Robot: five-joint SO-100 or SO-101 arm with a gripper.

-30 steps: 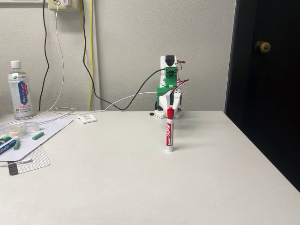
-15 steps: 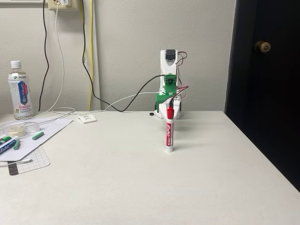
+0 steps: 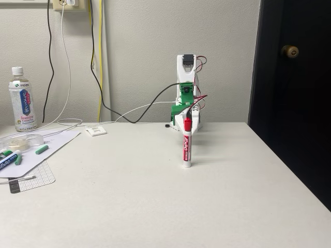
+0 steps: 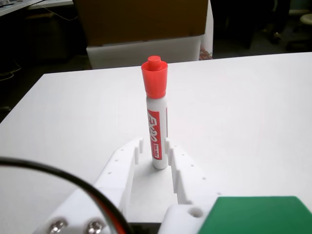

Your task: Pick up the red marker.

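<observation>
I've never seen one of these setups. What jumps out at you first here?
The red marker stands upright on its end, cap up, alone mid-table. Right behind it in the fixed view is the small white-and-green arm; in the wrist view its open gripper has a white finger on either side of the marker's lower barrel.

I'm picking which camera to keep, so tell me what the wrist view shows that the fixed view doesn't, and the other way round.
Wrist view: the two white fingers standing either side of the marker's lower barrel with a gap showing only at the left one, plus a cardboard box beyond the table edge. Fixed view: the arm from the front, a bottle, other markers on paper, and the door. Both: the red marker standing upright, cap up, on the white table.
</observation>
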